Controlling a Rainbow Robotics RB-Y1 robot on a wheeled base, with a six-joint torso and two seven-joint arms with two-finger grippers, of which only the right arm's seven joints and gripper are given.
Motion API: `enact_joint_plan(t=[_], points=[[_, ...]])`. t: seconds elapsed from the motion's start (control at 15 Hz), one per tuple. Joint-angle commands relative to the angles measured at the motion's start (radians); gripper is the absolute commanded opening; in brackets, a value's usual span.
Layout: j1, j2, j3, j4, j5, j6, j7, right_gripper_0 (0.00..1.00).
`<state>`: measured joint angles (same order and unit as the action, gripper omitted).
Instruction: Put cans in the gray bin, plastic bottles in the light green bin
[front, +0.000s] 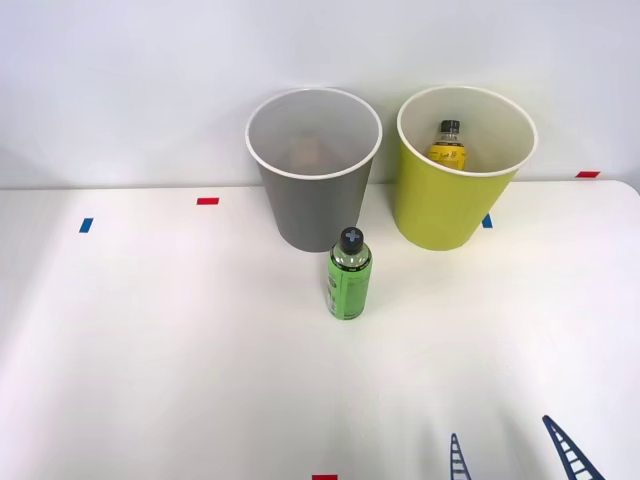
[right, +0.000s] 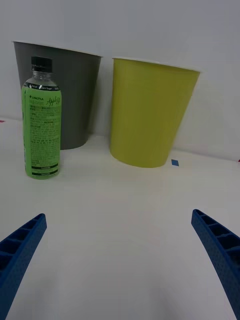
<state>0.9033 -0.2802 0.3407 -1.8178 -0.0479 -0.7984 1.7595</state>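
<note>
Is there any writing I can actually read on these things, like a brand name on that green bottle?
"Apple": slanted script, my best reading, on the green-labelled plastic bottle with a black cap.
Small white brand line above it on that label: "LINGTEA".
Black fine print lower on the label: too small to read.
Yellow-orange bottle with a black cap inside the yellow-green round plastic bin: no readable text.
Gray round plastic bin: no writing.

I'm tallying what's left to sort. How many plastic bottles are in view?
2. The green bottle stands upright on the table in front of the gray bin. The yellow-orange bottle is already inside the light green bin. Others may be hidden inside the bins.
</note>
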Motion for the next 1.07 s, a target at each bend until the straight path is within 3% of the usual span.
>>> enact_joint_plan(t=[0.07, 1.07], points=[[0.009, 0.012, -0.006, 0.000, 0.000, 0.005, 0.003, 1.00], [0.009, 0.013, -0.006, 0.000, 0.000, 0.004, 0.003, 1.00]])
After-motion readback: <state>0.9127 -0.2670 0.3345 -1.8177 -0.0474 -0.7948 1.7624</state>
